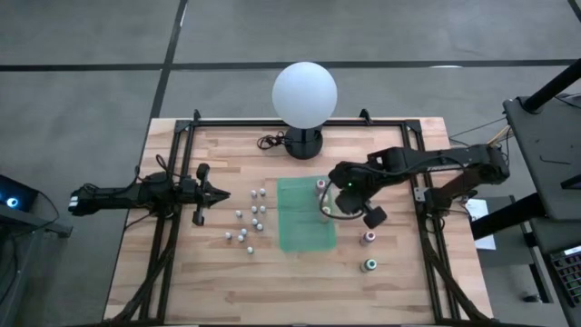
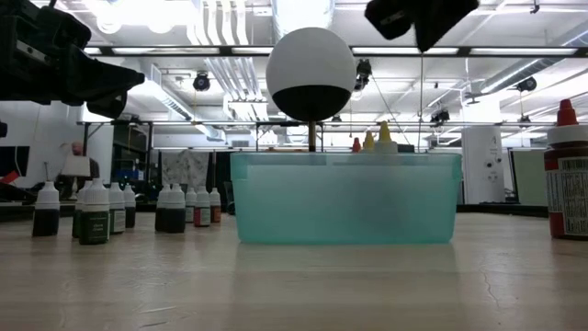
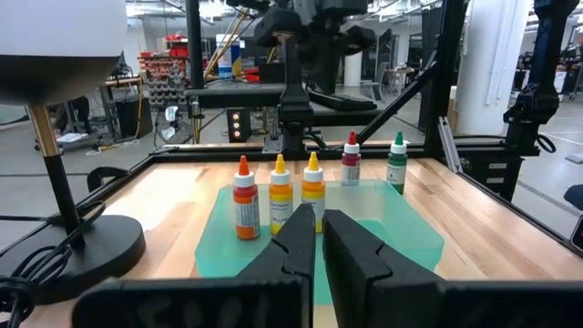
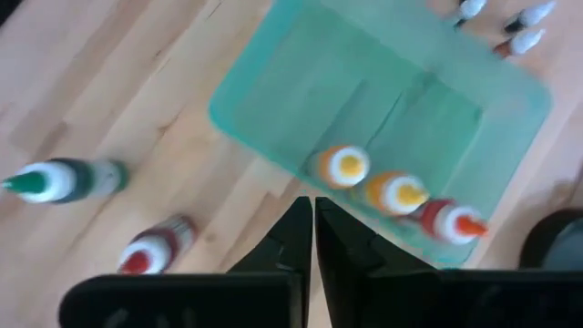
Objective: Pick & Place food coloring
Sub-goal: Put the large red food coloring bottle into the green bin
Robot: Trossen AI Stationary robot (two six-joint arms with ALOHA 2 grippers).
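Three food coloring bottles stand in the green tray [image 1: 300,218]: orange top [image 3: 244,202], orange-yellow top [image 3: 280,196], yellow top [image 3: 313,187]. The red-topped bottle [image 1: 368,238] and the green-topped bottle [image 1: 369,265] stand on the wood to the tray's right. Several small whitish bottles [image 1: 247,218] stand to its left. My right gripper [image 4: 312,223] hovers shut above the tray's right edge, pointing down and holding nothing. My left gripper [image 3: 319,241] is shut and level, left of the small bottles [image 2: 92,211].
A white globe lamp [image 1: 304,94] on a black base stands at the table's far edge behind the tray, its cord [image 1: 269,142] beside it. Black frame rails [image 1: 172,182] run along the table's left and right sides. Bare wood [image 1: 272,291] lies near the front edge.
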